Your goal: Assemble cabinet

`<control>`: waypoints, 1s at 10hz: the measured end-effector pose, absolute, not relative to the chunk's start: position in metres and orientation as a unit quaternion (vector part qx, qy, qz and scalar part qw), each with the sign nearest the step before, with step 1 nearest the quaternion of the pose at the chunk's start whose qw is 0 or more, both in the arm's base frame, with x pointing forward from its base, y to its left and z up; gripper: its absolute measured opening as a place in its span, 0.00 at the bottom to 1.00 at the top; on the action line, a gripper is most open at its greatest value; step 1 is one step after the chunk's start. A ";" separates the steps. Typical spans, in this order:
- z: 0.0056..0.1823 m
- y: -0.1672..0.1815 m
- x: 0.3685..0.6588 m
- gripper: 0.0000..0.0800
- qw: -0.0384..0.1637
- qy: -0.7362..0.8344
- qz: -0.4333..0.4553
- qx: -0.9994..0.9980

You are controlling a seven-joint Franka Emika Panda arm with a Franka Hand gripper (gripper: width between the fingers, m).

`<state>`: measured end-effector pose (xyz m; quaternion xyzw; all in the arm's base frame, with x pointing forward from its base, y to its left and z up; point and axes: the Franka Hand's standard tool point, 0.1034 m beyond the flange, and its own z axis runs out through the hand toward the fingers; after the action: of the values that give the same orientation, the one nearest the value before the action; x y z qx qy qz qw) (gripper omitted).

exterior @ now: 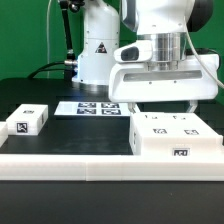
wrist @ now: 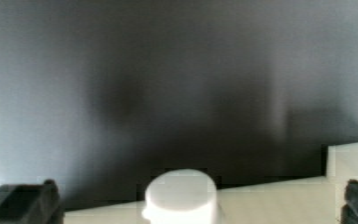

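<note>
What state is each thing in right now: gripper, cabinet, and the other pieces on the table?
gripper: open, jaws wide apart, holding nothing, behind the cabinet.
cabinet: resting on the table, tags up, not gripped.
small white block: resting on the table, apart from the cabinet, untouched.
marker board: lying flat on the table.

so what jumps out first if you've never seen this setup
The big white gripper hanging right behind the cabinet on the exterior view's right, fingers spread wide. Next, the small tagged white block sitting alone on the dark table at the exterior view's left.
</note>
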<state>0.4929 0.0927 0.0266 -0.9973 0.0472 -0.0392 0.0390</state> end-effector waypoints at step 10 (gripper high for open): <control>0.006 0.085 0.499 1.00 0.036 0.049 -0.060 -0.996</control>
<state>0.4985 0.0845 0.0057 -0.9964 0.0485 -0.0599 0.0357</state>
